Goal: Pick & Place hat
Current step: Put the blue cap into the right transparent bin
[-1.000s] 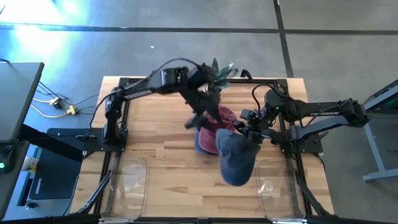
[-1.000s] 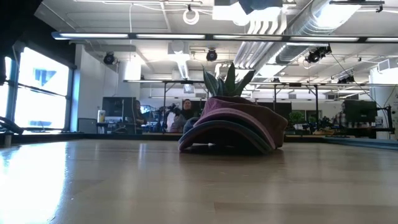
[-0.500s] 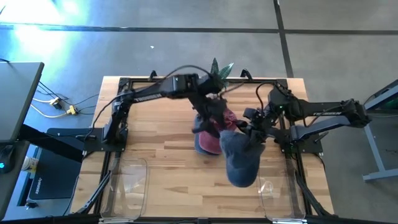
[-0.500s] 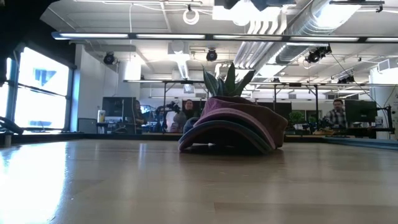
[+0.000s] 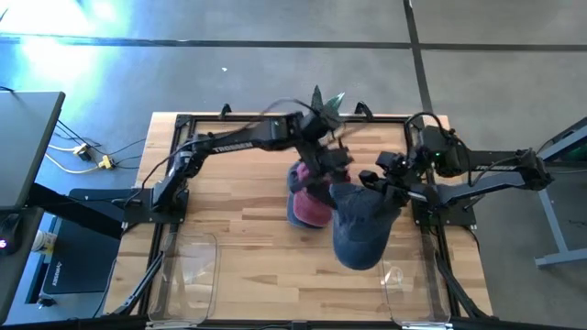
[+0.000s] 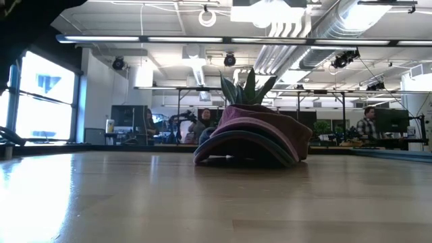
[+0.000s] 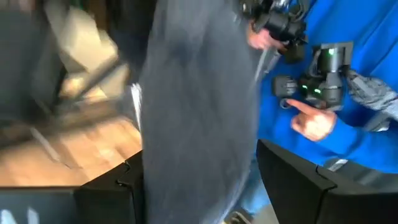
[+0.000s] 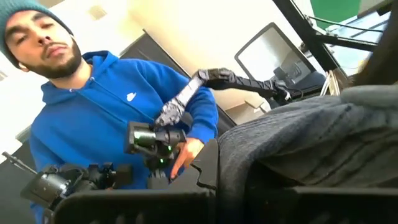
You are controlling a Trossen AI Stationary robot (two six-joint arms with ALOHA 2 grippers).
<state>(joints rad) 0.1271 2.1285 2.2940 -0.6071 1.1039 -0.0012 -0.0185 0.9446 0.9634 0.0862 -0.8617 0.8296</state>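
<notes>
We see the grey hat [image 5: 360, 231] lifted off the table [image 5: 229, 229], pinched in the closed right gripper [image 5: 390, 186]. Left gripper [image 5: 327, 170] spreads wide beside it. Maroon hat [image 5: 308, 203] remains on the pile. Pick done; placement remains, we judge.

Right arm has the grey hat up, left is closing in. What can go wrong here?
1. The right gripper is shut on the grey hat, which hangs limp above the table; it may slip.
2. The open left gripper is crowded between that hat and the maroon hat; arms may collide.
3. The plant sits right behind the left arm.
</notes>
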